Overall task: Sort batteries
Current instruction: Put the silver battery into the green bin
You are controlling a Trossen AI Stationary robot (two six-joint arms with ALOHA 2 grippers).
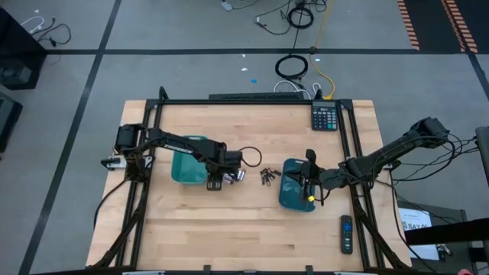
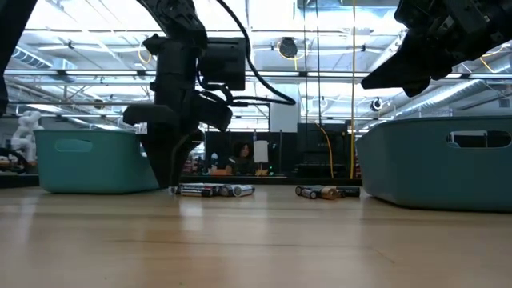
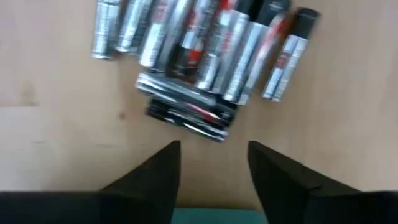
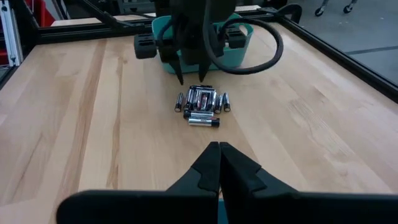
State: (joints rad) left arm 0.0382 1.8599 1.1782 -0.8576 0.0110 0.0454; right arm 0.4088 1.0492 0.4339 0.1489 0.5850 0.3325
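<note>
1. High view: the left gripper [image 1: 219,182] hovered just beside the left teal tray [image 1: 185,164], next to a small cluster of silvery batteries [image 1: 238,176]. A second, darker cluster of batteries [image 1: 267,176] lay a little further toward the table's middle, between the two trays. The right gripper [image 1: 311,186] sat over the right teal tray [image 1: 290,192]. A calculator [image 1: 325,117] and a remote [image 1: 346,233] lay well apart from the work.

2. Low view: both clusters rested on the wooden table [image 2: 256,240], the silvery ones [image 2: 214,190] right at the foot of the left gripper [image 2: 171,172], the others [image 2: 327,192] nearer the right tray [image 2: 436,172].

3. Left wrist view: the left gripper's fingers [image 3: 152,174] stood apart, with nothing between them, aimed at a heap of batteries [image 3: 199,43] lying side by side, one or two crosswise at the near edge.

4. Right wrist view: the right gripper's fingers [image 4: 219,163] were pressed together, holding nothing visible, looking across at the same heap [image 4: 202,104] and the left arm beyond it.

5. Judgement: the step in hand appeared to be the left arm's approach for a pick from the heap. The next move called for singling out one battery, probably a crosswise one at the edge, and closing on it without scattering its neighbours.
</note>
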